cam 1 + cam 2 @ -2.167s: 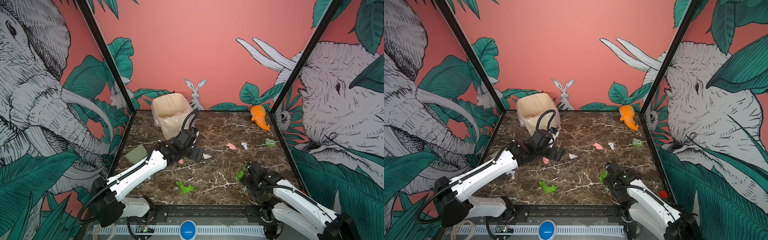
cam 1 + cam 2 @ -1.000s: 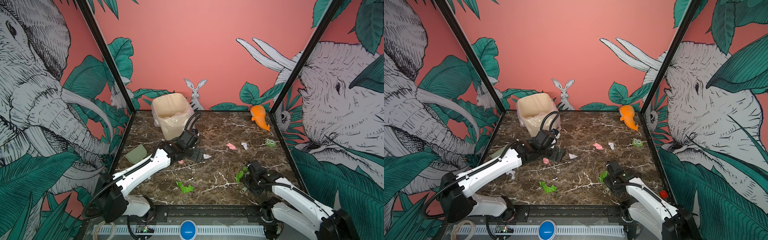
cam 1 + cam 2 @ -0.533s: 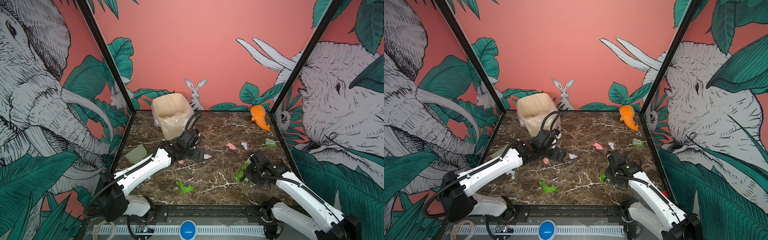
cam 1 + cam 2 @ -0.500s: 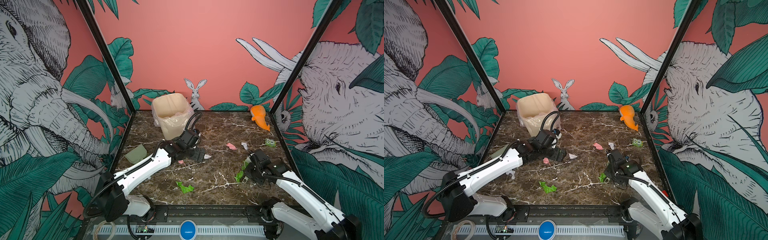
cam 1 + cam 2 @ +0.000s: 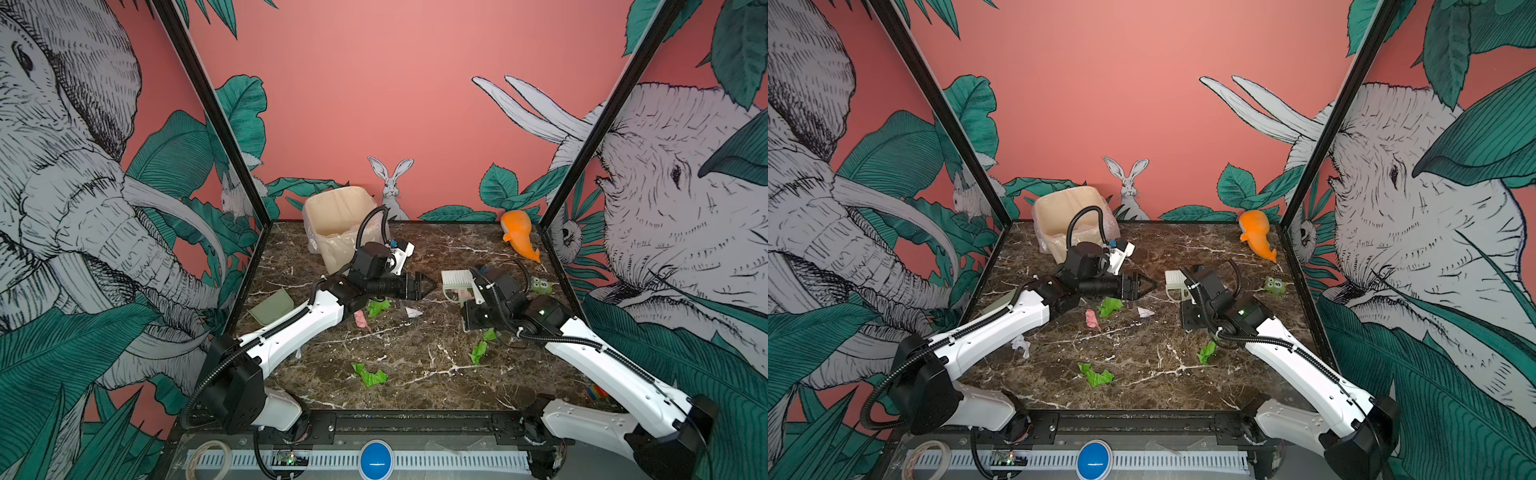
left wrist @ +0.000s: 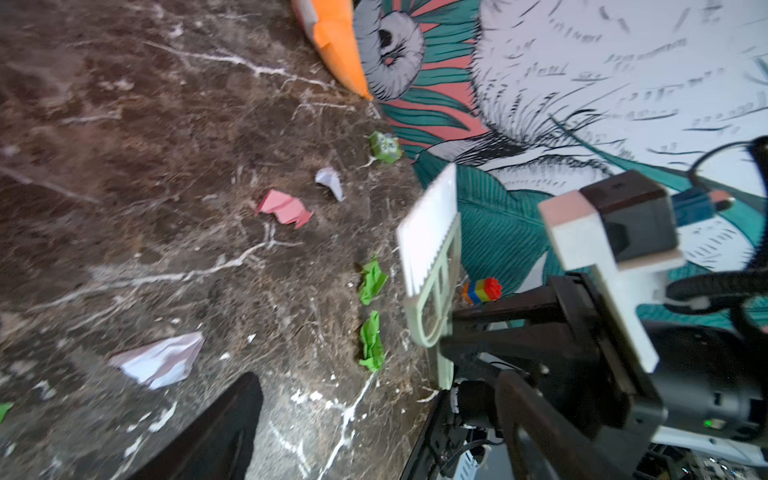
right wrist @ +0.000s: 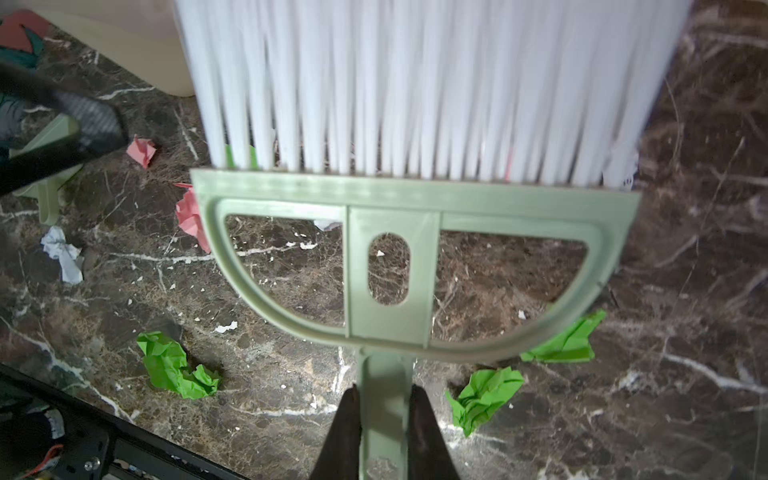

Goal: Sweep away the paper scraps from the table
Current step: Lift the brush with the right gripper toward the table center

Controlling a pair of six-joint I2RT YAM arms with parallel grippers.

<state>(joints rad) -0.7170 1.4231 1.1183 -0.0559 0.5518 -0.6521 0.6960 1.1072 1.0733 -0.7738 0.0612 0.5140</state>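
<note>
Paper scraps lie scattered on the table [image 5: 415,386]: green ones [image 5: 377,306] [image 5: 370,375] [image 5: 478,352], a pink one [image 5: 360,319] and a white one [image 5: 412,311]. My right gripper [image 7: 384,411] is shut on the pale green handle of a white-bristled brush [image 5: 455,279], held over the right middle of the table with another pink scrap [image 6: 286,208] just beyond it. My left gripper [image 5: 428,286] points right toward the brush, above the table. In the left wrist view its fingers [image 6: 216,436] stand wide apart with nothing between them.
A pale green dustpan [image 5: 272,306] lies by the left wall. A beige lined bin [image 5: 338,226] stands at the back left, an orange whale toy [image 5: 519,235] at the back right, and a small green owl toy [image 5: 540,286] near the right wall.
My right arm has carried the brush from the front right toward the middle right. The left gripper has swung right and back, uncovering a green scrap.
</note>
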